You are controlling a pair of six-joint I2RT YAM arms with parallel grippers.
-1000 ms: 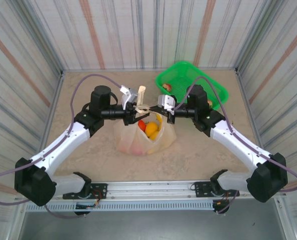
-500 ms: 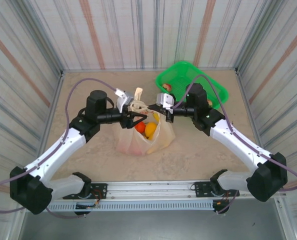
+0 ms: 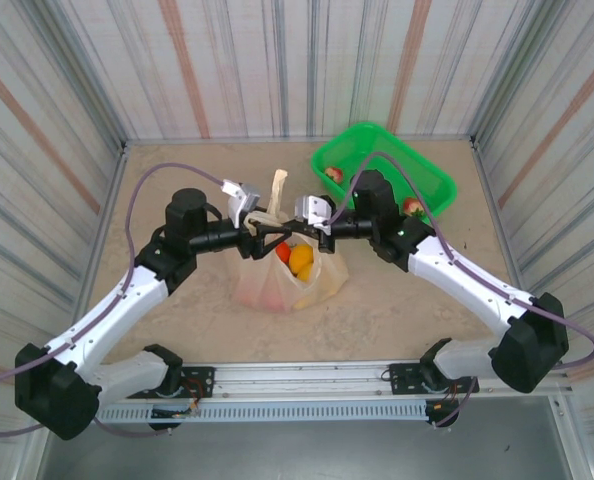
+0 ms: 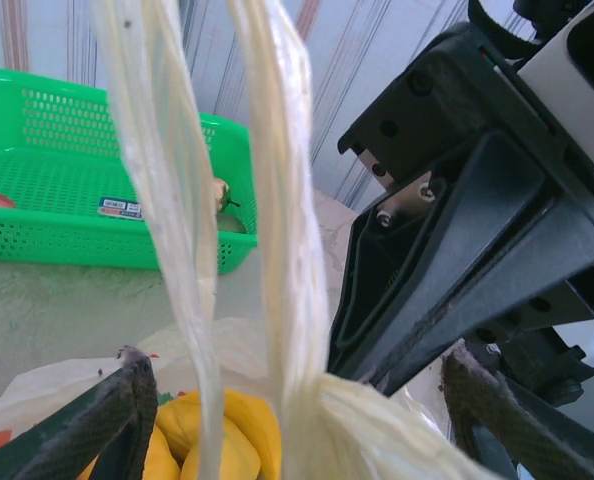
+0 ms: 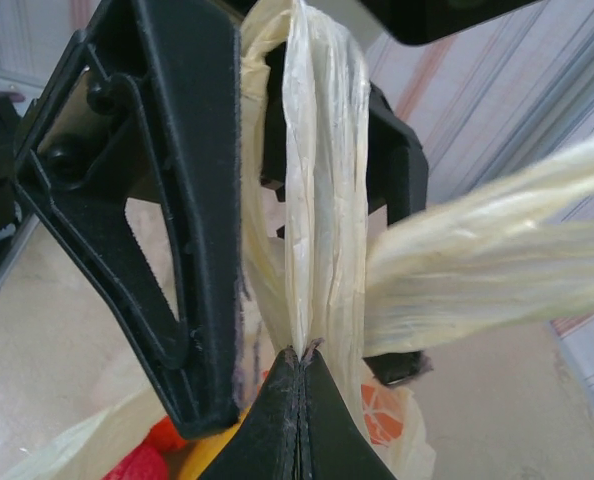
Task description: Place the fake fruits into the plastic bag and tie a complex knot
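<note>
Right gripper (image 5: 297, 362) pressed shut, pinching a handle strand of the plastic bag (image 3: 275, 285); left gripper (image 4: 297, 380) spread wide, handle strands hanging between my fingers; bag sits between my arms, fake fruits (image 3: 299, 258) inside; green basket (image 3: 427, 172) behind.

Bright even light; wrist close-ups slightly soft.

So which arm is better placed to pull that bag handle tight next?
Probably right: the right gripper is pinched shut on the handle and can pull at once. The left gripper stands open around it, gripping nothing.
</note>
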